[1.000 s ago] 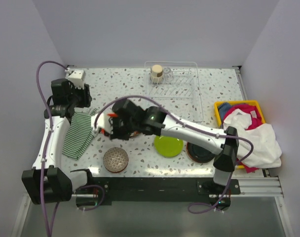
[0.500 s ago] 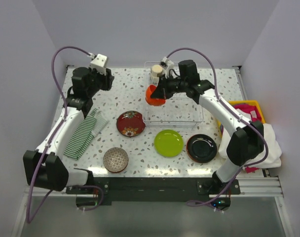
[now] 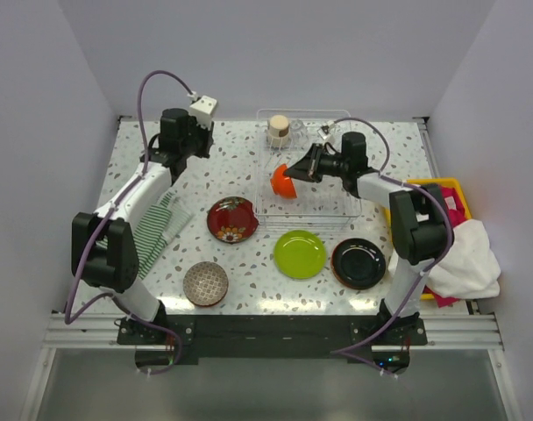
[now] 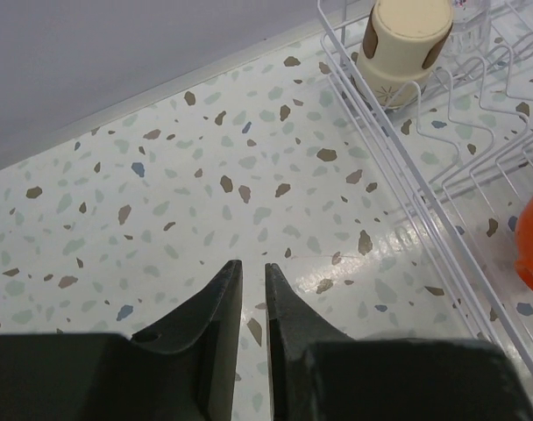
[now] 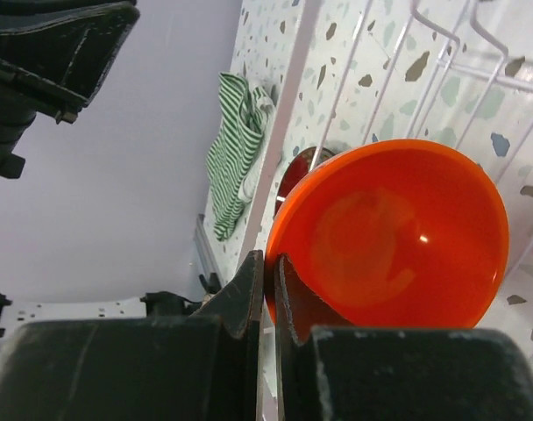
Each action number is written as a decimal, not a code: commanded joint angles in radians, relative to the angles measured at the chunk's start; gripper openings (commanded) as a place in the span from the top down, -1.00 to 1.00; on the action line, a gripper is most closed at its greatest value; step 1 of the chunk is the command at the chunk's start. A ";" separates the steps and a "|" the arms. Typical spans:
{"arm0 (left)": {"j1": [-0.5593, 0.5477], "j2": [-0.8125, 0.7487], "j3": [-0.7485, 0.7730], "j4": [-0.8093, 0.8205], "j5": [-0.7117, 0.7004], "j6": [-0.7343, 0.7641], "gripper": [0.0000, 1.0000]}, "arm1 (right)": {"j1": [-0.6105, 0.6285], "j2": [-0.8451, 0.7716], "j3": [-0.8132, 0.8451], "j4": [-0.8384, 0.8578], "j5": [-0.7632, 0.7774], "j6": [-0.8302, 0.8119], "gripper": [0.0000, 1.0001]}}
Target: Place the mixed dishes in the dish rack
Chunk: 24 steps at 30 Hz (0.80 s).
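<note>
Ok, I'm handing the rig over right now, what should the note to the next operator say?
Left gripper: jaws a slit apart, empty, over the table beside the dish rack.
Right gripper: shut on the orange bowl rim, bowl tilted over the rack.
Done: beige cup in the rack.
Left: set the bowl down, then dark red plate, lime green plate, black plate and patterned bowl from the table.
</note>
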 commanded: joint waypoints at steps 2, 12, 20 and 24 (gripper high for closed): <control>-0.011 0.013 0.057 0.008 -0.036 0.036 0.58 | -0.003 0.016 -0.029 0.226 -0.034 0.149 1.00; -0.032 0.021 0.042 0.013 -0.045 0.039 0.58 | -0.012 0.051 -0.060 0.137 0.010 0.128 1.00; -0.032 0.035 0.037 0.033 -0.034 0.021 0.55 | -0.029 0.015 -0.062 -0.129 0.093 -0.044 0.87; -0.032 0.038 0.033 0.042 -0.024 0.018 0.52 | -0.049 -0.044 0.009 -0.392 0.156 -0.266 0.49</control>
